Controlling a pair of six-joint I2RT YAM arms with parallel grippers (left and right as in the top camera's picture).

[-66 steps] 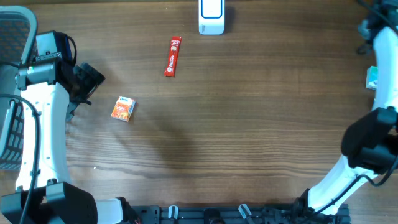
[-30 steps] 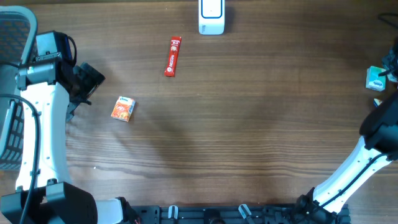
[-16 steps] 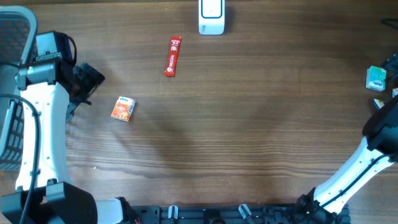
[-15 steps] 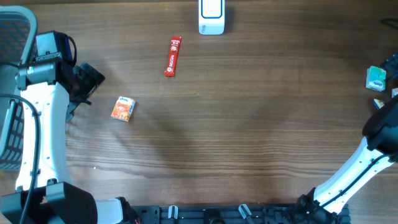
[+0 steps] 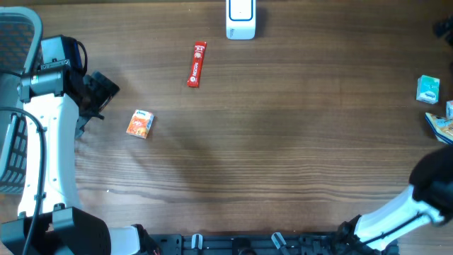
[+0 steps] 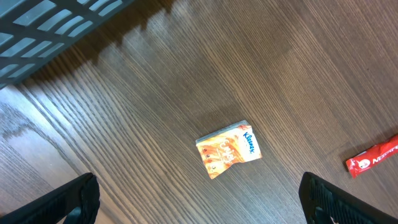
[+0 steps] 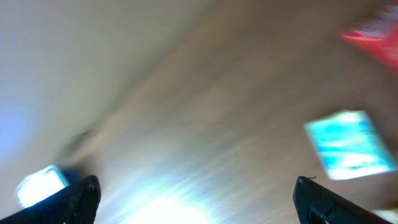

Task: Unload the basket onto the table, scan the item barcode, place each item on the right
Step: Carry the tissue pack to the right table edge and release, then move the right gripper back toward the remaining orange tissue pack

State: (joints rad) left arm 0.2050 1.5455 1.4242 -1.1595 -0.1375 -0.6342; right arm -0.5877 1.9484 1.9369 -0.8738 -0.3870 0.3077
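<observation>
A white barcode scanner [image 5: 241,20] stands at the table's far edge. An orange tissue pack [image 5: 140,124] lies at the left, and the left wrist view has it [image 6: 228,149] flat on the wood ahead of the fingers. My left gripper [image 6: 199,202] hovers open and empty, left of the pack in the overhead view [image 5: 105,91]. A red stick pack [image 5: 197,64] lies near the scanner. A teal pack [image 5: 427,90] rests at the right edge, blurred in the right wrist view [image 7: 348,144]. My right gripper [image 7: 196,202] is open with nothing in it.
More small packs [image 5: 442,122] lie at the right edge below the teal one. The right arm's lower link [image 5: 417,198] crosses the bottom right corner. A grey plastic basket [image 5: 14,106] stands at the table's left side.
My right gripper has opened. That arm has turned its gripper, still partly in the overhead view. The left arm has not moved.
</observation>
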